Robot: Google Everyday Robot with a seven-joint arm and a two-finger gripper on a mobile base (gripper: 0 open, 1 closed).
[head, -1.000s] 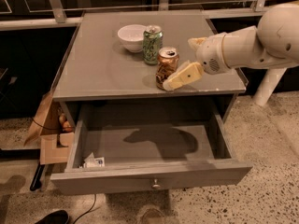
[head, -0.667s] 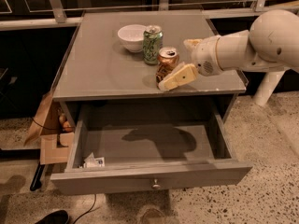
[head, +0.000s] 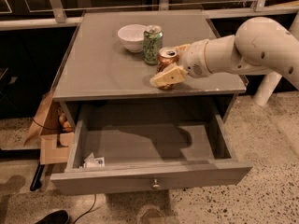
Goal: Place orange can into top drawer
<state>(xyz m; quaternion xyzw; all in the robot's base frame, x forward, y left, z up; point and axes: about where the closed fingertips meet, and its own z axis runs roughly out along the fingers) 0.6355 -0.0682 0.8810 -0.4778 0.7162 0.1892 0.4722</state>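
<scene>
The orange can [head: 167,56] stands upright on the grey cabinet top [head: 103,64], just right of a green-and-white can [head: 152,44]. My gripper [head: 172,63] reaches in from the right at the orange can. Its jaws are open and straddle the can: one cream finger [head: 166,77] lies in front of the can's lower part and the other [head: 182,47] is behind it. The can rests on the top. The top drawer [head: 149,177] is pulled fully out below, with its small round knob [head: 155,185] at the front.
A white bowl [head: 131,35] stands behind the green-and-white can. A small white packet [head: 93,161] lies in the drawer's front left corner. A cardboard box [head: 49,134] sits on the floor left of the cabinet. A shoe [head: 53,217] is at the bottom left.
My gripper and arm have moved left, so the fingers now sit on either side of the orange can. The can and the drawer have not moved.
</scene>
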